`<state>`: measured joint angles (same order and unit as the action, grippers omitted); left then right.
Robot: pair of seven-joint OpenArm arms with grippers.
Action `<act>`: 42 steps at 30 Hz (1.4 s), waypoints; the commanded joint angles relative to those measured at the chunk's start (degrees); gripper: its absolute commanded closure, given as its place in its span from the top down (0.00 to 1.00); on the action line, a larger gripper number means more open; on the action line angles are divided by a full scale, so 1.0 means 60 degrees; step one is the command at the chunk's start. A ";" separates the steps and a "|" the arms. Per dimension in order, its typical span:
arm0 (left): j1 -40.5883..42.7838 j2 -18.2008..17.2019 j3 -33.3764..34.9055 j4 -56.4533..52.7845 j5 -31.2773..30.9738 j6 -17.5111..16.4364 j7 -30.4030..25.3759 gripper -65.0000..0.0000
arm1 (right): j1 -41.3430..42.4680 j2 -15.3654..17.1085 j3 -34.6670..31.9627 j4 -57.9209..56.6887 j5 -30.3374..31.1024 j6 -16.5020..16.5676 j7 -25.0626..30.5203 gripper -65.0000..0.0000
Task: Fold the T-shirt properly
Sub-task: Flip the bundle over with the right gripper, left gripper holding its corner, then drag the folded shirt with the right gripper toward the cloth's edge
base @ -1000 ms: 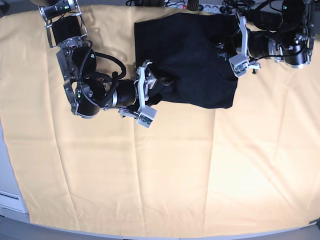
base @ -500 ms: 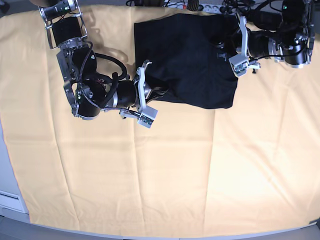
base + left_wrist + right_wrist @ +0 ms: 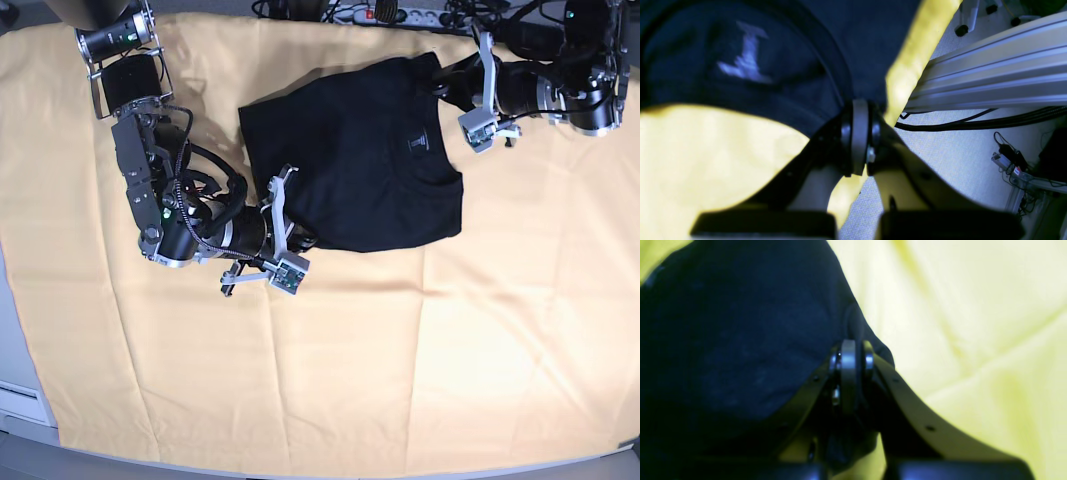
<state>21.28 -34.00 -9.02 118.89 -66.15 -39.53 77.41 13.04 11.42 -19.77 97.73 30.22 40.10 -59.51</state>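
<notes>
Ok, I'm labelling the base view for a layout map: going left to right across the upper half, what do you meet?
Bare yellow cloth → right arm → right gripper shut on the T-shirt's edge → black T-shirt → grey mark → left gripper shut but empty over the T-shirt → left arm.

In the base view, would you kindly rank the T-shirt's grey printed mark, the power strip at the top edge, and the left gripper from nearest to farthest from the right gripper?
1. grey printed mark, on the T-shirt, up and to the view's right of the right gripper.
2. left gripper, at the shirt's far corner.
3. power strip, beyond the yellow cloth.
</notes>
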 commanded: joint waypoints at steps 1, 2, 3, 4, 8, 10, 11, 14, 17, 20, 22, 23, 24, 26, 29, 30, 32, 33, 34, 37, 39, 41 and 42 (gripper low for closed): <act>-0.0025 -0.0131 -0.0069 0.0146 -0.0189 -0.0079 -0.0098 0.00 | 0.0237 0.0040 0.0066 0.0117 -0.0229 -0.0016 0.0295 0.00; -0.0025 -0.0131 -0.0069 0.0146 -0.0186 -0.0079 -0.0098 0.00 | 0.0237 0.0040 0.0080 0.0120 -0.0510 -0.0189 0.0328 0.00; -0.0025 -0.0131 -0.0069 0.0146 -0.0189 -0.0079 -0.0098 0.00 | 0.0237 0.0036 0.0124 0.0120 -0.0739 -0.0379 0.0342 0.00; -0.0025 -0.0131 -0.0069 0.0146 -0.0189 -0.0079 -0.0098 0.00 | 0.0237 0.0036 0.0186 0.0120 -0.0969 -0.0546 0.0368 0.00; -0.0025 -0.0127 -0.0069 0.0146 -0.0193 -0.0079 -0.0098 0.00 | 0.0233 0.0036 0.0765 0.0120 -0.1614 -0.1366 0.0390 0.00; -0.0029 -0.0127 -0.0069 0.0146 -0.0193 -0.0079 -0.0102 0.00 | 0.0233 0.0036 0.1279 0.0120 -0.1665 -0.1807 0.0339 0.00; -0.0025 -0.0127 -0.0069 0.0146 -0.0193 -0.0079 -0.0102 0.00 | 0.0233 0.0036 0.1585 0.0120 -0.1661 -0.2065 0.0248 0.00; -0.0025 -0.0127 -0.0069 0.0146 -0.0193 -0.0079 -0.0102 0.00 | 0.0233 0.0033 0.2532 0.0120 -0.1650 -0.2699 -0.0095 0.00; -0.0029 -0.0127 -0.0069 0.0146 -0.0208 -0.0079 -0.0106 0.00 | 0.0178 0.0033 0.3384 0.0120 -0.1650 -0.3118 -0.0302 0.00; -0.0029 -0.0127 -0.0069 0.0146 -0.0226 -0.0079 -0.0106 0.00 | -0.0084 0.0033 0.4091 0.0120 -0.1661 -0.3300 -0.0321 0.00; -0.0029 -0.0124 -0.0069 0.0146 -0.0229 -0.0079 -0.0106 0.00 | -0.0364 0.0029 0.4499 0.0120 -0.1730 -0.3319 -0.0408 0.00; -0.0029 -0.0127 -0.0069 0.0146 -0.0226 -0.0079 -0.0109 0.00 | -0.0525 0.0029 0.4688 0.0120 -0.1781 -0.3428 -0.0415 0.00; -0.0029 -0.0127 -0.0069 0.0146 -0.0226 -0.0079 -0.0109 0.00 | -0.0692 0.0029 0.4852 0.0120 -0.1814 -0.3599 -0.0419 0.00; -0.0029 -0.0131 -0.0069 0.0146 -0.0226 -0.0079 -0.0109 0.00 | -0.1042 0.0029 0.5158 0.0120 -0.1829 -0.3807 -0.0433 0.00; -0.0029 -0.0127 -0.0069 0.0146 -0.0229 -0.0079 -0.0153 0.00 | -0.1468 0.0025 0.5563 0.0124 -0.1832 -0.4044 -0.0488 0.00; -0.0029 -0.0127 -0.0069 0.0146 -0.0229 -0.0079 -0.0178 0.00 | -0.1570 0.0025 0.5665 0.0124 -0.1832 -0.4149 -0.0506 0.00; -0.0029 -0.0127 -0.0069 0.0146 -0.0226 -0.0079 -0.0178 0.00 | -0.1621 0.0029 0.5912 0.0131 -0.1825 -0.4244 -0.0528 0.00; -0.0029 -0.0127 -0.0069 0.0146 -0.0229 -0.0079 -0.0178 0.00 | -0.1614 0.0029 0.6033 0.0131 -0.1803 -0.4160 -0.0532 0.00; -0.0029 -0.0127 -0.0069 0.0146 -0.0229 -0.0079 -0.0178 0.00 | -0.1596 0.0029 0.6156 0.0160 -0.1745 -0.4040 -0.0532 0.00; -0.0029 -0.0127 -0.0069 0.0146 -0.0229 -0.0079 -0.0175 0.00 | -0.1592 0.0029 0.6517 0.0342 -0.1410 -0.3894 -0.0678 0.19; -0.0029 -0.0131 -0.0069 0.0146 -0.0229 -0.0079 -0.0178 0.00 | -0.1596 0.0029 0.6743 0.0401 -0.1246 -0.3883 -0.0750 0.35; -0.0033 -0.0131 -0.0069 0.0146 -0.0229 -0.0079 -0.0222 0.00 | -0.1596 0.0033 0.6929 0.0401 -0.0962 -0.3577 -0.0772 0.42; -0.0033 -0.0127 -0.0069 0.0146 -0.0233 -0.0079 -0.0328 0.00 | -0.1596 0.0033 0.7031 0.0401 -0.0576 -0.3289 -0.0776 0.43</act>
<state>21.26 -34.00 -9.02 118.89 -66.15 -39.55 76.18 2.50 10.94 22.31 99.02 26.28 20.49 -65.12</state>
